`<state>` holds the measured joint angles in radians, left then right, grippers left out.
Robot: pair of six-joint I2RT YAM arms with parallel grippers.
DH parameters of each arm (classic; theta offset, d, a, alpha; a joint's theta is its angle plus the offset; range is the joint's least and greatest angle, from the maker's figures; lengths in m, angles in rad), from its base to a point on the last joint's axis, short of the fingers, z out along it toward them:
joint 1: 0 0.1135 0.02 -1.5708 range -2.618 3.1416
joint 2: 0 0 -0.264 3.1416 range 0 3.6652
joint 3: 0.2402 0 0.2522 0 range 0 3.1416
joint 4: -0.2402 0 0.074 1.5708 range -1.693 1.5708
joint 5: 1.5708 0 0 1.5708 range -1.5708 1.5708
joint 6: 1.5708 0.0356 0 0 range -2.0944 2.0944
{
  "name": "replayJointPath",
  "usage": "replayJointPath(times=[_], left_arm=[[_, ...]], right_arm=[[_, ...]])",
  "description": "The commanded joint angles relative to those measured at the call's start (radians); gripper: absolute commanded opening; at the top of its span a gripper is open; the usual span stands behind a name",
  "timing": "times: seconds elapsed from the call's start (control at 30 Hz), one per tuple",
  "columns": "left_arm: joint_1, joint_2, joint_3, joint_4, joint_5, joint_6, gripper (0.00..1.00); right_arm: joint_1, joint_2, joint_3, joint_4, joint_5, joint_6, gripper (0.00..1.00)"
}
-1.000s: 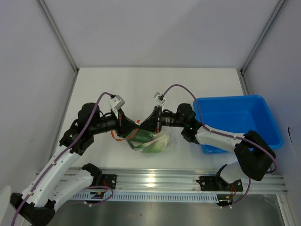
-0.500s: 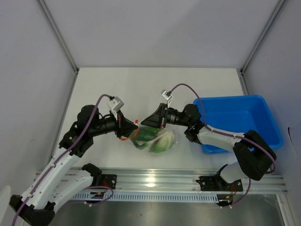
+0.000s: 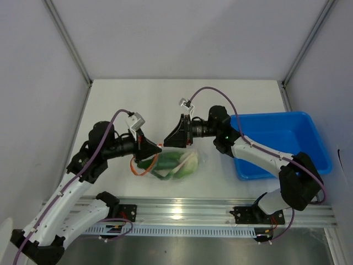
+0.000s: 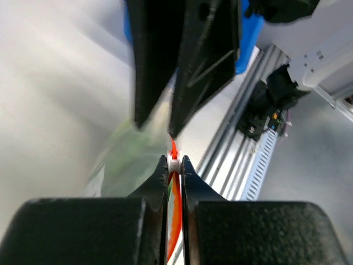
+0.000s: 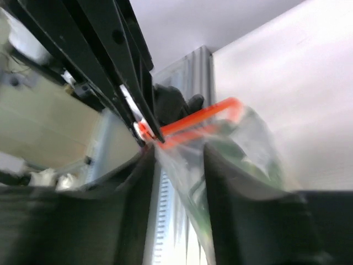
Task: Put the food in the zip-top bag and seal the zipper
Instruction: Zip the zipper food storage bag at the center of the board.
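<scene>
— What has your left gripper (image 3: 156, 148) got?
— It is clamped tight on the thin orange-red zipper strip (image 5: 204, 113) of the small clear crinkly plastic bag (image 3: 194, 161). In my left wrist view the two pads meet on the strip.
— And the right?
— My right gripper (image 3: 167, 141) faces the left one, nearly tip to tip. Its fingers stand apart, straddling the clear film just under the strip. I can't tell whether they touch the plastic.
— Where is the food?
— The green leafy vegetables with pale stalks (image 3: 177, 164) are inside the bag, which hangs below both grippers over the near part of the white table (image 3: 165, 99). The blue rectangular plastic bin (image 3: 265, 117) sits well to the right.
— Is the mouth sealed?
— Too blurred to tell.
</scene>
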<state>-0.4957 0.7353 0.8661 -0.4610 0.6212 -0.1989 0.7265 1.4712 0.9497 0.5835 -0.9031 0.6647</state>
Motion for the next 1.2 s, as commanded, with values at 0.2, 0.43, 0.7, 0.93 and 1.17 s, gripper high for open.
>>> replayJointPath(times=[0.2,0.43,0.7,0.93,1.17], left_arm=[[0.003,0.127,0.217,-0.090,0.139,0.085,0.00],[0.003,0.159,0.229,-0.128,0.201,0.116,0.01],[0.003,0.193,0.224,-0.107,0.279,0.104,0.01],[0.003,0.303,0.249,-0.079,0.363,0.087,0.01],[-0.030,0.375,0.264,-0.015,0.399,0.041,0.01]], right_arm=[[0.050,-0.025,0.284,-0.824,-0.049,-0.692,0.56],[0.054,0.001,0.302,-0.867,-0.092,-0.790,0.63],[0.054,0.095,0.357,-0.887,-0.259,-0.841,0.65],[0.103,0.071,0.305,-0.886,-0.263,-0.861,0.67],[0.125,0.031,0.236,-0.827,-0.235,-0.800,0.56]])
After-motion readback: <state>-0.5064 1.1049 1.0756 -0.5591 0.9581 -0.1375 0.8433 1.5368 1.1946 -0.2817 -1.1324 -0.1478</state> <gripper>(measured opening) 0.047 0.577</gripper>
